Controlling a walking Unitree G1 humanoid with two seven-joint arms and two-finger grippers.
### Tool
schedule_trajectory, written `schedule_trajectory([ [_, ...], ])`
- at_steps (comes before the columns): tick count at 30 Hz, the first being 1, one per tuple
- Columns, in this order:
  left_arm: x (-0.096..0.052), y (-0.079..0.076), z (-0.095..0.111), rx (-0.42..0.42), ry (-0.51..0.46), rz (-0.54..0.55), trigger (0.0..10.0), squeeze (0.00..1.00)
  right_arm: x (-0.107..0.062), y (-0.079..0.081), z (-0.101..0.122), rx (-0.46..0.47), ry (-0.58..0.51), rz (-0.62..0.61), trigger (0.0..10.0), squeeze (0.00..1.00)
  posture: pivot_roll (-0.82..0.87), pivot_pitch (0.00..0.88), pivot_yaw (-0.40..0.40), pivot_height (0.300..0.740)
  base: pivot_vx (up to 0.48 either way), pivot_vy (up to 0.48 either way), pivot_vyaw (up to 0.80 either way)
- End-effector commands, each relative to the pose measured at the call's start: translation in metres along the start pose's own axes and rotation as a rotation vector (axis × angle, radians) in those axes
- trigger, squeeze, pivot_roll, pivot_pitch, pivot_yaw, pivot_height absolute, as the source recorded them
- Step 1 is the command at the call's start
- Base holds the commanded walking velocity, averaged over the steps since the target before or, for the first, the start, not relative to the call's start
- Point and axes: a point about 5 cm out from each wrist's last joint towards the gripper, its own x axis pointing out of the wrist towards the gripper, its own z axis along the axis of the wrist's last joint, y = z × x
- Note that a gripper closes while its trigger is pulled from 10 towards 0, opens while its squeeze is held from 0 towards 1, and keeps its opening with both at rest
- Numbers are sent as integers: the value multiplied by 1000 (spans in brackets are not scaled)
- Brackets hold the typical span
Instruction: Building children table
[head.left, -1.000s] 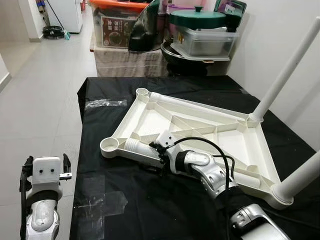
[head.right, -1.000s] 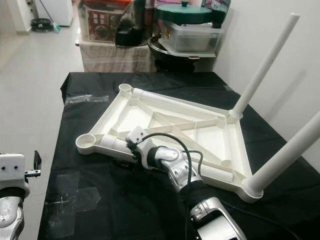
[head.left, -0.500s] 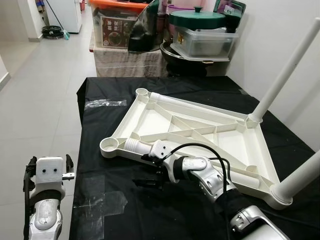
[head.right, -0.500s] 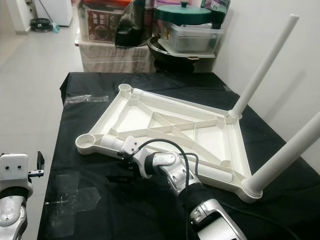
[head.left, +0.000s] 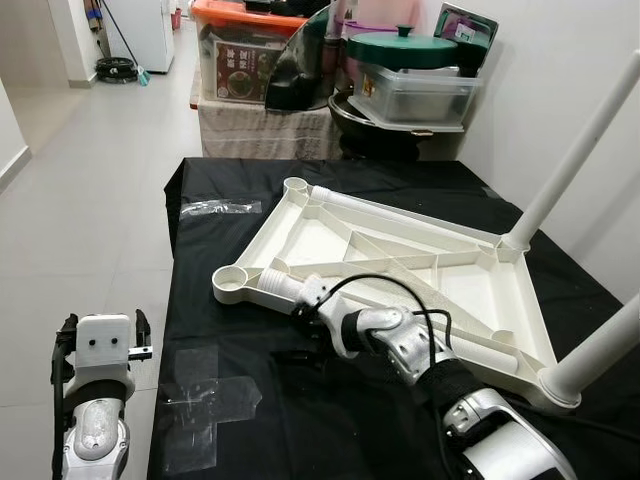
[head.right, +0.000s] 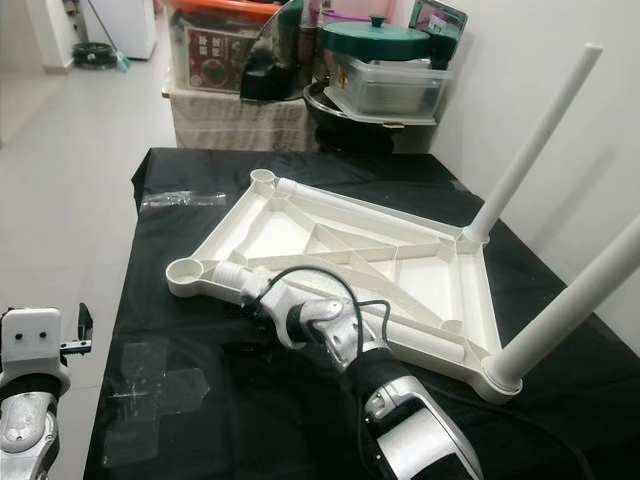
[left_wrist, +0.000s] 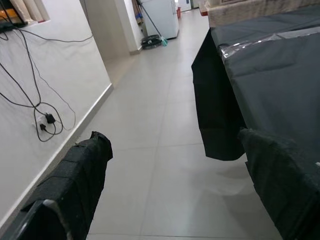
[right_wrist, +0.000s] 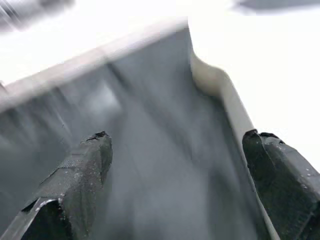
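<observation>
A white plastic table top (head.left: 330, 235) lies upside down on the black-covered table (head.left: 300, 430). Two white legs (head.left: 575, 145) stand in its right corner sockets. A loose leg (head.left: 280, 288) lies along the near edge, its ribbed end beside the empty near-left socket (head.left: 232, 281). Another loose leg (head.left: 395, 212) lies along the far edge. My right gripper (head.left: 303, 338) is open just in front of the ribbed end, low over the cloth; the right wrist view is blurred, with its fingers (right_wrist: 85, 165) spread wide. My left gripper (left_wrist: 175, 145) hangs open beside the table.
Patches of clear tape (head.left: 208, 398) stick to the cloth at the near left and the far left (head.left: 222, 207). Storage boxes, pots and a green lid (head.left: 400, 48) crowd the back. A white wall runs close on the right; tiled floor (head.left: 80, 180) lies to the left.
The whole picture has shifted, so the camera moved. My right gripper has come off the loose leg's side, its fingers spreading, and now sits slightly further left near the ribbed end.
</observation>
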Motion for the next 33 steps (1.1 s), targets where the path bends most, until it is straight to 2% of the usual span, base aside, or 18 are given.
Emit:
schedule_trajectory([
  [1,-3,-9,-2,-5,3,-24,10000,0,-1,5,14,11,-106,66,10000,0,81,0,-167,740,0,0,0],
  [5,-2,-9,-2,-5,2,-26,10000,0,-1,9,16,3,-143,101,10000,0,77,0,-164,740,0,0,0],
  [12,0,-9,-3,-4,3,-30,10000,0,1,7,7,0,-82,76,10000,0,75,0,-161,740,0,0,0],
  [16,-1,-11,-3,-1,1,-43,10000,0,1,4,-2,-10,-39,35,10000,0,77,0,-161,740,0,0,0],
  [19,0,-8,-3,5,1,-35,10000,0,-1,-7,-4,24,-28,-62,10000,0,88,0,-167,740,0,0,0],
  [21,0,-7,-3,5,1,-33,10000,0,-2,-9,-4,32,-28,-77,10000,0,88,0,-167,740,0,0,0],
  [25,0,-9,-3,4,0,-35,10000,0,-1,-9,-8,31,-8,-73,10000,0,87,0,-167,740,0,0,0],
  [27,0,-11,-3,1,-1,-43,10000,0,0,-6,-18,33,52,-57,10000,0,87,0,-166,740,0,0,0],
  [33,1,-12,-2,0,-5,-45,10000,0,-2,-6,-26,31,111,-42,10000,0,87,0,-166,740,0,0,0],
])
